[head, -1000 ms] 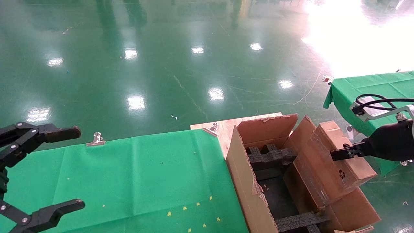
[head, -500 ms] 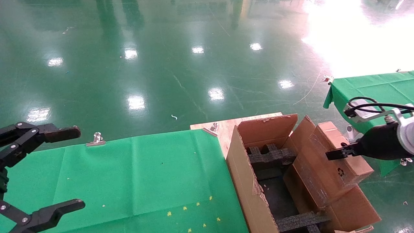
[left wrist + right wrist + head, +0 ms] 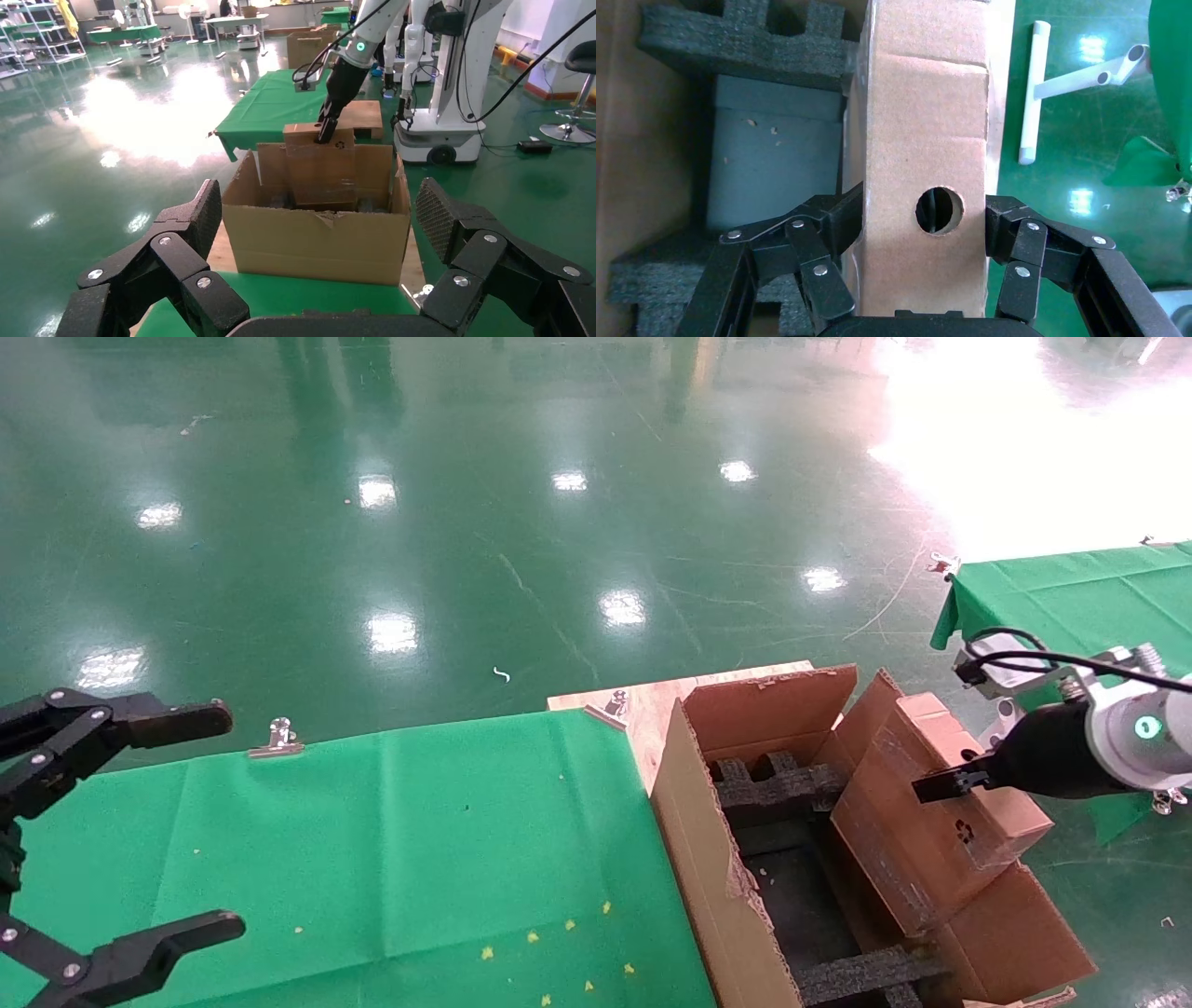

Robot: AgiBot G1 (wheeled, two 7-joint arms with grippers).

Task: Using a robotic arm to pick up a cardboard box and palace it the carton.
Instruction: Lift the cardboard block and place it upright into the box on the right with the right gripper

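Right tool (image 3: 923, 217) grips cardboard box (image 3: 931, 803) over carton (image 3: 717, 896); left tool (image 3: 140, 822) idle.

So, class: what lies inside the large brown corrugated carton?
Inside the large brown corrugated carton: black foam spacers and a dark floor. The slim brown cardboard box covers the rest.

Black linkage gripper (image 3: 936, 786), white arm

Glossy green floor (image 3: 447, 523) fills upper frame, ceiling-light reflections scattered, strong white glare upper right. Green-clothed table (image 3: 372, 859) lower left, binder clip (image 3: 278, 738) on edge; second green table (image 3: 1071, 589) at right.
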